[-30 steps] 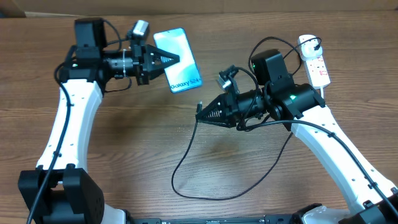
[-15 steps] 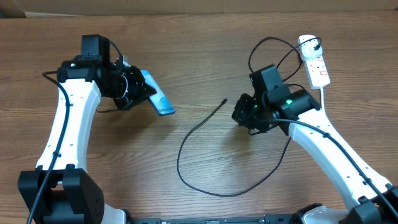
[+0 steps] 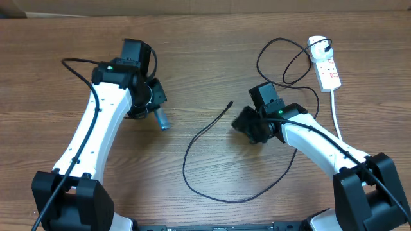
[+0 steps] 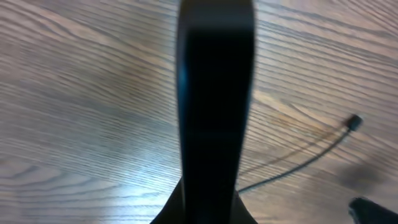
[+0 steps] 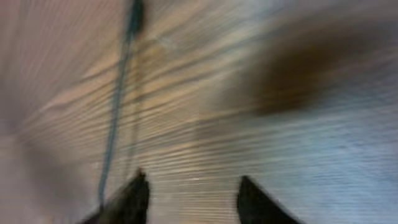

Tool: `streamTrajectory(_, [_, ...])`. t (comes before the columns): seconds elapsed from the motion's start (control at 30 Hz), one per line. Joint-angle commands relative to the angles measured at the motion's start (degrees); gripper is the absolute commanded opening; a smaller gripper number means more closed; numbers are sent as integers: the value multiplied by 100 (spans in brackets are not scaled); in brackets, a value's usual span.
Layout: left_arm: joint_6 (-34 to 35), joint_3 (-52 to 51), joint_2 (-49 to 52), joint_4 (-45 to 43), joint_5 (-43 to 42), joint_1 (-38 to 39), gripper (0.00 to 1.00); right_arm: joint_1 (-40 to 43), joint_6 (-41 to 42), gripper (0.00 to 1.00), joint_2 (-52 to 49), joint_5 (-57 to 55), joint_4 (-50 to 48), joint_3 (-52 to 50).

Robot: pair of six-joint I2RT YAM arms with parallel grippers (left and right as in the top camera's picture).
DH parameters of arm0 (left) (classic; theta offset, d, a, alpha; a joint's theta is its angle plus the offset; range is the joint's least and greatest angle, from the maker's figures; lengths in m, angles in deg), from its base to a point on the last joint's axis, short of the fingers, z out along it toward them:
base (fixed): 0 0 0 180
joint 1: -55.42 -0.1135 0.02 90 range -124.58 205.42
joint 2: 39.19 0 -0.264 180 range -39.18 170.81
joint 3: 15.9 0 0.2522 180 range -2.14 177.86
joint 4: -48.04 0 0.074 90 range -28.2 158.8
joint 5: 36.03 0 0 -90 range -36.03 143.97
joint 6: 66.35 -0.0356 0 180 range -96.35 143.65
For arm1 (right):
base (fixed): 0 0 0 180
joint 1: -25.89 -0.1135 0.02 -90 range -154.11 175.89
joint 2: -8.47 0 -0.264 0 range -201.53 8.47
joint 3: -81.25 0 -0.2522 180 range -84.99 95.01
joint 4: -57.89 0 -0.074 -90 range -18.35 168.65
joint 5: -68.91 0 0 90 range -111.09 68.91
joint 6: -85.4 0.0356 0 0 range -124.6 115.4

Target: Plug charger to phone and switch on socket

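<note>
"Well, what are the jaws doing?"

"The right gripper [image 5: 193,200] is open with nothing in it. That wrist view is blurred, but only wood grain shows in the gap. The left gripper [image 3: 149,101] is closed on the phone [image 3: 160,118], which it holds on edge, so only a thin sliver of it shows from above."

"And the charger?"

"The charger [image 3: 190,149] lies loose in a wide loop on the table [image 3: 148,192]. Its connector tip [image 3: 230,103] rests between the two arms, just beside the right gripper and well apart from the phone. The far end runs up to the socket [image 3: 327,69] at the right rear."

"So how should the robot do this step well?"

"The right arm probably has to pick up the lead first. It would do best to grip close behind the tip, so the connector stays stiff and doesn't droop. The left arm should hold the phone steady with its port end turned toward the tip. The pictures don't show which end that is. The plug should go in straight along the phone's length and gently. The switch on the socket can wait until last."
</note>
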Motion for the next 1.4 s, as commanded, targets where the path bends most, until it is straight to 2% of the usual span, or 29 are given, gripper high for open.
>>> streamTrajectory(0.0, [203, -114, -15, -17, 476, -7, 4, -13, -35, 55, 24, 297, -350, 20])
streamTrajectory(0.13, [201, -116, -15, 15, 468, 7, 4, 120, 234, 60, 15, 247, -756, 20])
streamTrajectory(0.27, [175, -116, -15, 26, 365, 4, 4, 391, 463, 58, -144, -63, -1102, 20])
streamTrajectory(0.4, [177, -116, -15, 24, 365, 4, 4, 601, 378, 56, -568, 715, -1803, 20])
streamTrajectory(0.57, [177, -116, -15, -17, 343, 4, 4, 603, 866, 44, -1040, 1239, -2253, 22])
streamTrajectory(0.7, [179, -116, -15, -17, 310, 4, 4, 538, 866, 44, -1169, 1239, -2304, 24])
streamTrajectory(0.83, [177, -116, -15, -52, -120, 0, 4, 542, 1010, 42, -1204, 1084, -2430, 24])
streamTrajectory(1.03, [177, -116, -15, -105, -125, 0, 4, 540, 1298, 38, -1248, 1064, -2636, 26])
streamTrajectory(1.37, [177, -116, -15, -122, -125, 0, 4, 540, 1388, 37, -1360, 938, -2640, 24])
